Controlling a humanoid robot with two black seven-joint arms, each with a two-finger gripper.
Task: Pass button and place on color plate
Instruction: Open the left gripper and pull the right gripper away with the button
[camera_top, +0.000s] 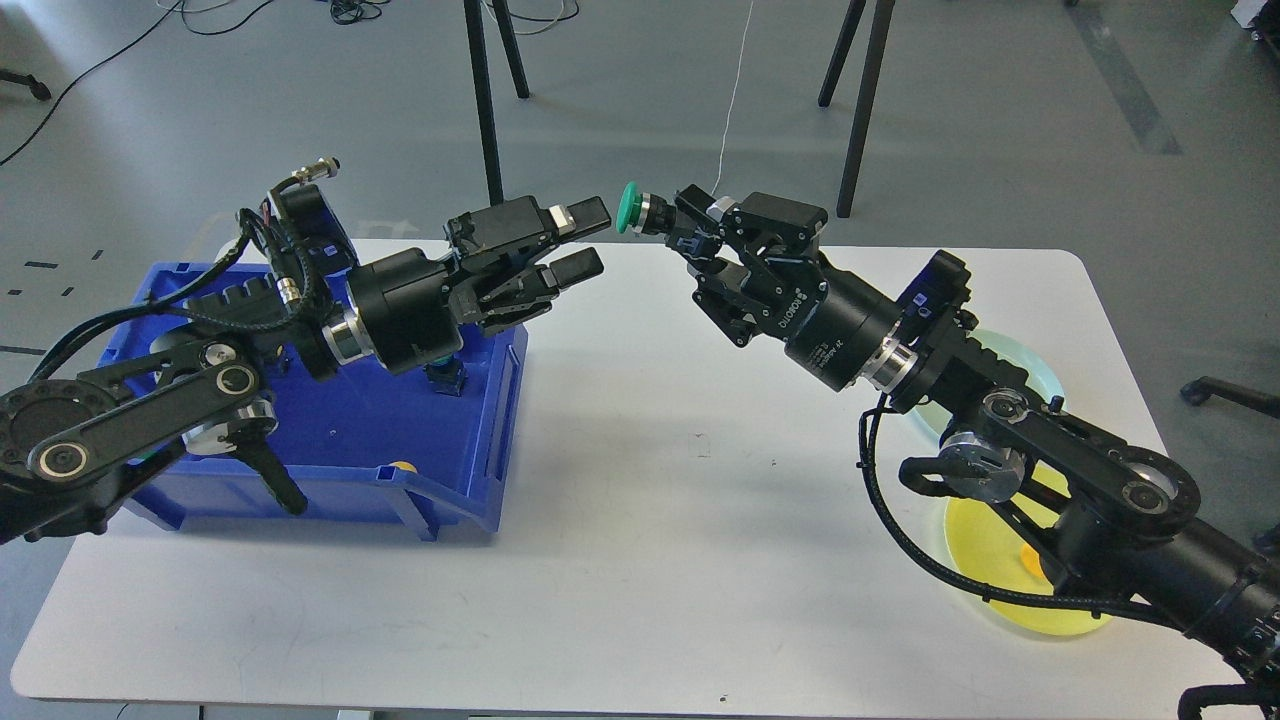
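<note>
A push button with a green cap (631, 208) is held in the air above the table's far middle. My right gripper (682, 226) is shut on the button's dark body, with the cap pointing left. My left gripper (583, 240) is open and empty, its two fingers apart, a short way left of the green cap. A pale green plate (1020, 372) and a yellow plate (985, 545) lie on the table at the right, partly hidden by my right arm.
A blue bin (490, 440) stands on the left of the white table (640, 560) with more buttons in it, one dark-bodied (445, 377) and one yellow-capped (403, 467). Black stand legs rise behind the table's far edge.
</note>
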